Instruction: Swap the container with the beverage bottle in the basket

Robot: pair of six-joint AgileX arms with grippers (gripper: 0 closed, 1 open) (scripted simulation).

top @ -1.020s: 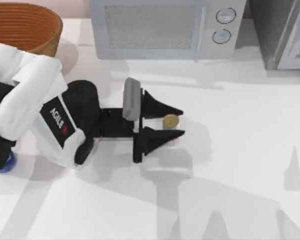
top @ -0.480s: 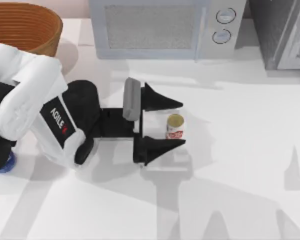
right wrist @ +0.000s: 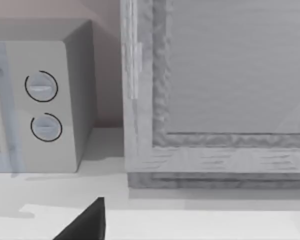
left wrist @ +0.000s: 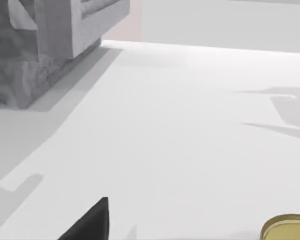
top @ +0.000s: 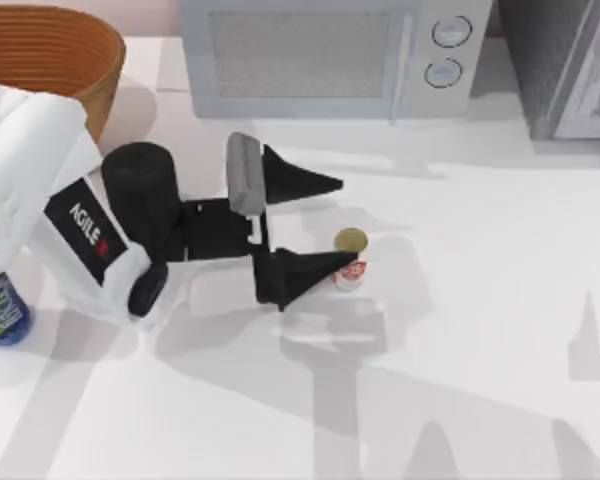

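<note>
Container (top: 349, 258) half behind left hand (top: 335, 224)

My left arm (top: 70, 220) reaches rightward low across the table, its gripper (top: 335, 222) with jaws spread wide.

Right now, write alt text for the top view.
The left gripper hangs open over the white table, one finger in front of the container. The basket sits at far left, the beverage bottle outside it at the left edge.
</note>
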